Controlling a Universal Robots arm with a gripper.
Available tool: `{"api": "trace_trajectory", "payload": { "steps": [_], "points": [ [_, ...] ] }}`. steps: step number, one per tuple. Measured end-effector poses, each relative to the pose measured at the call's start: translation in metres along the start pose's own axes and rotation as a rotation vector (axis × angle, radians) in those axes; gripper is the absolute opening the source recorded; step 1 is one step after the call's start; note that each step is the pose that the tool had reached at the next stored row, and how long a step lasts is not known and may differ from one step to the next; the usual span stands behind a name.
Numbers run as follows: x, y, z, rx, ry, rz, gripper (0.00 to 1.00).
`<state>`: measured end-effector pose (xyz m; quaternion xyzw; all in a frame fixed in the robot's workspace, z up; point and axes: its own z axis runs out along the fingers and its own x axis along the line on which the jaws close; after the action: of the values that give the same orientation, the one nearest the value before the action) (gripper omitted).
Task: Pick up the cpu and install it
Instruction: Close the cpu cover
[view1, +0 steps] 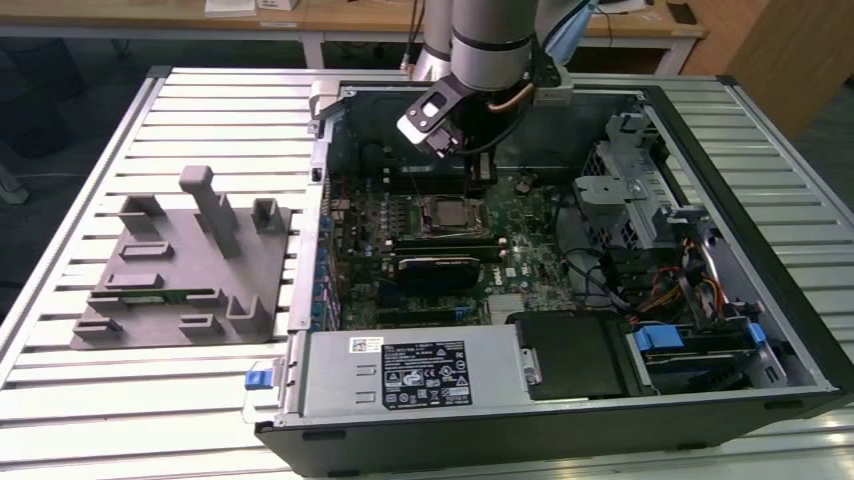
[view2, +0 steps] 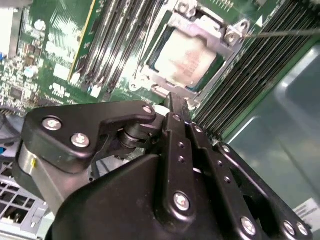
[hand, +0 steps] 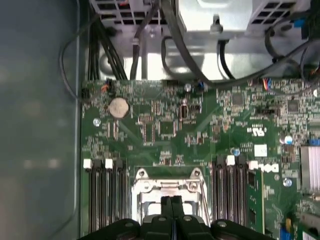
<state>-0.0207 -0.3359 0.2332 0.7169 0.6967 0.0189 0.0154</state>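
Fingers: my two black fingers (hand: 167, 209) were pressed together with only a thin seam between them, and they gripped nothing.
Fingers' place: in both wrist views the tips (view2: 175, 120) hung at the edge of the socket (view2: 211, 30), just beside the cpu. I could not tell whether they touched the metal frame.
Cpu: the cpu (view2: 187, 56) lay flat in the socket, its silvery-white top facing up, with the frame bordering every side that showed.
Socket: it sat on the green motherboard (hand: 165, 130), with rows of black memory slots (hand: 105, 195) running along both of its sides.
Coin cell: a round silver battery (hand: 119, 107) lay on the board, well apart from the socket.
My arm: the arm (view1: 491, 40) came down from the upper middle of the exterior view and reached into the open computer case (view1: 534, 442), over the upper part of the board.
Case: it lay on its side on the slatted metal desk (view1: 200, 110), filling the middle and right of the exterior view, with the silver power supply (view1: 400, 365) along its lower edge.
Grey fixture: a moulded grey holder (view1: 147, 300) lay on the desk at the exterior view's left, beside the case and well apart from my fingers.
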Motion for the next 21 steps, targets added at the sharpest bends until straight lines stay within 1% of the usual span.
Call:
{"api": "trace_trajectory", "payload": {
  "steps": [3,7,12,16,21],
  "points": [
    [-0.0001,-0.0022,0.0025,0.0008,-0.0003,0.0,0.11],
    [-0.0001,-0.0039,0.0069,0.0048,-0.0009,0.0,0.11],
    [-0.0004,-0.0122,0.0108,0.0056,-0.0023,0.001,0.11],
    [-0.0006,-0.0183,0.0119,0.0056,-0.0042,0.002,0.11],
    [-0.0006,-0.0188,0.0119,0.0056,-0.0042,0.001,0.11]
  ]
}}
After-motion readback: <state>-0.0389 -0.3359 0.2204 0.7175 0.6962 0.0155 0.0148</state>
